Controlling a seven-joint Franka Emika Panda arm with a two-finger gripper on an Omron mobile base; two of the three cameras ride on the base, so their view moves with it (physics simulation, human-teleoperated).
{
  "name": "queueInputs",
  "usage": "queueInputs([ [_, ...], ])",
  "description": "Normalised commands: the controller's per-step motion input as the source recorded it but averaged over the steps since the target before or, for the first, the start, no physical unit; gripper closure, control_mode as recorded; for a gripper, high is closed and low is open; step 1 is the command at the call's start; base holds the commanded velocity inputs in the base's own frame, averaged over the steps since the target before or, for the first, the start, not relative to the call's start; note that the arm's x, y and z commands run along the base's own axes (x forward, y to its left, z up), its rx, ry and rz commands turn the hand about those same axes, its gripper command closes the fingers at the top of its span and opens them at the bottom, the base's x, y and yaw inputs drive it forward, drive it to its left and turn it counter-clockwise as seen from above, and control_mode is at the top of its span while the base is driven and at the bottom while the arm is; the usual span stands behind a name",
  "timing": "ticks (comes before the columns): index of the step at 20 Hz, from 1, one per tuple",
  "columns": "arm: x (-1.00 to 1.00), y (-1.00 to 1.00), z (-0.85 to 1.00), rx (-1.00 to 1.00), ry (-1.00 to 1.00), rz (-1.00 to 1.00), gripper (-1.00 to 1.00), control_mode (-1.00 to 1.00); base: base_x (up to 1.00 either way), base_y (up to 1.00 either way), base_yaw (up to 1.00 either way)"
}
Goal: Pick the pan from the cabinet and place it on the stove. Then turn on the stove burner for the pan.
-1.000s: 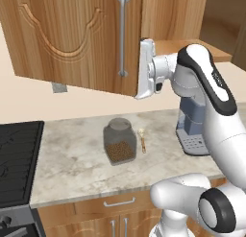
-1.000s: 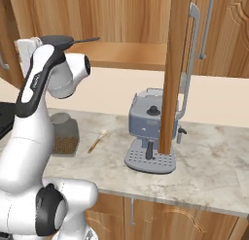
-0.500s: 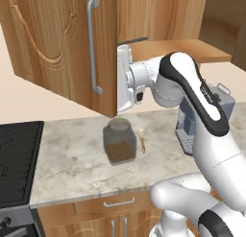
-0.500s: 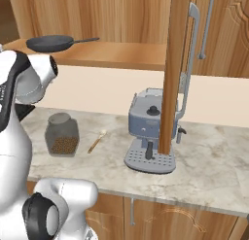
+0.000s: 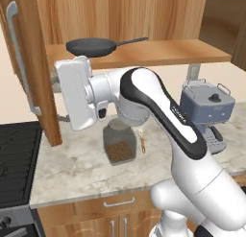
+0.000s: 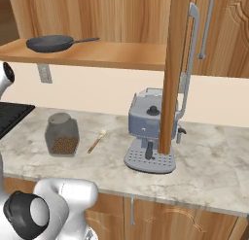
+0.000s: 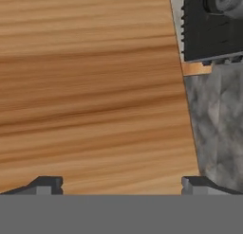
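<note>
Pan [image 5: 91, 47]: on cabinet shelf [image 5: 144, 53], untouched. Gripper [image 7: 122, 183]: jaws wide, empty, facing left door [image 5: 36, 63]. Risk: arm clips door edge when reaching for pan.

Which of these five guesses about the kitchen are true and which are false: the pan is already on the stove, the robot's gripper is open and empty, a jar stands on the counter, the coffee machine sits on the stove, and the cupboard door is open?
1. The pan is already on the stove. False: it sits on the shelf inside the cupboard.
2. The gripper is open and empty. True: its jaws stand wide apart, facing the cupboard door.
3. A jar stands on the counter. True.
4. The coffee machine sits on the stove. False: it stands on the counter.
5. The cupboard door is open. True: the shelf and pan are in plain sight.
</note>
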Motion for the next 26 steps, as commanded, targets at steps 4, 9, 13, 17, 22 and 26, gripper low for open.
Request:
queueInputs([
  [4, -0.3, 1.0, -0.09, 0.0, 0.0, 0.04, -1.0, -1.0, 0.0, 0.0, 0.0],
  [9, -0.06, 0.72, -0.08, -0.01, 0.03, 0.01, -1.0, -1.0, 0.0, 0.0, 0.0],
  [13, -0.01, 0.02, -0.07, -0.06, -0.06, 0.0, -1.0, -1.0, 0.0, 0.0, 0.0],
  [17, -0.37, -0.26, 0.03, -0.11, -0.23, -0.06, -1.0, -1.0, 0.0, 0.0, 0.0],
  [22, -0.33, -0.51, 0.18, -0.1, -0.11, -0.2, -1.0, -1.0, 0.0, 0.0, 0.0],
  [26, -0.05, -0.69, 0.11, -0.09, 0.0, -0.29, -1.0, -1.0, 0.0, 0.0, 0.0],
])
